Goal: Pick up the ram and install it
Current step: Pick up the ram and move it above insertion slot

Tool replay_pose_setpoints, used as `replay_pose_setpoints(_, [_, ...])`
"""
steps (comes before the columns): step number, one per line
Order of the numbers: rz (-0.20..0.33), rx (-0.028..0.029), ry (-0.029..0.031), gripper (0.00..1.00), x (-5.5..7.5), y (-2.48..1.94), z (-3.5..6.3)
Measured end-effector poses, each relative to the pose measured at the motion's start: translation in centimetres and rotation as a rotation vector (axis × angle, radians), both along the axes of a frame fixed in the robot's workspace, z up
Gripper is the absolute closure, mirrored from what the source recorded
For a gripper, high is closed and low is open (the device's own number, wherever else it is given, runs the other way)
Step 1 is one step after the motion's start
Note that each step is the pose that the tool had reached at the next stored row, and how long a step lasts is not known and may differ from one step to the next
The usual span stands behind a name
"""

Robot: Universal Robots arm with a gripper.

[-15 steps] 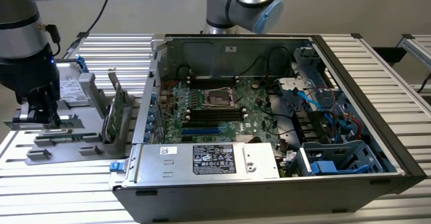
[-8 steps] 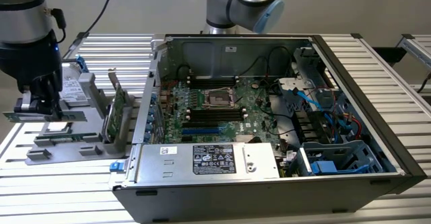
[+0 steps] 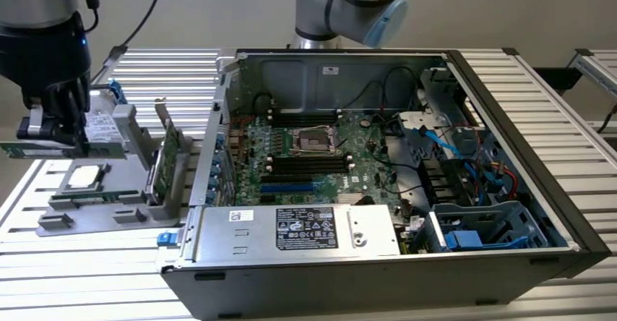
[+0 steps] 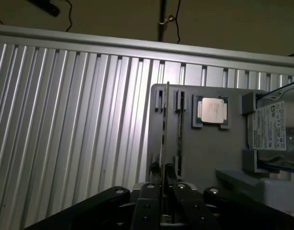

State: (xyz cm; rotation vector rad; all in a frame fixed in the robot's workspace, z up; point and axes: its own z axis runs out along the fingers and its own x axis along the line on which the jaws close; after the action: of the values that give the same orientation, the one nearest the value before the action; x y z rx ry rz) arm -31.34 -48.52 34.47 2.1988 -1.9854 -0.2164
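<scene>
1. I see the open computer case (image 3: 540, 191) spanning the centre to 3 o'clock of the exterior view.
2. The grey tray (image 3: 106, 220) lies at 9 o'clock of the case.
3. The gripper (image 3: 63, 139) hangs above the tray, its jaws narrowed onto the ram (image 3: 24, 150), which is held level and clear of the tray.
4. The processor (image 3: 85, 176) rests on the tray beneath.

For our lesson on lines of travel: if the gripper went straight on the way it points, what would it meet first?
Probably the grey tray below: the gripper, shut on the ram, points down at its narrow slots beside the processor chip. How far off is unclear.
</scene>
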Motion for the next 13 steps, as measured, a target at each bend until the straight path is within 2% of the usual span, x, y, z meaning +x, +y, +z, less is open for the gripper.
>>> replay_pose_setpoints(4, [0.000,0.0024,0.0002,0.85,1.4,0.00,1.70])
replay_pose_setpoints(13, [0.002,0.0039,0.0025,0.85,4.8,0.00,5.19])
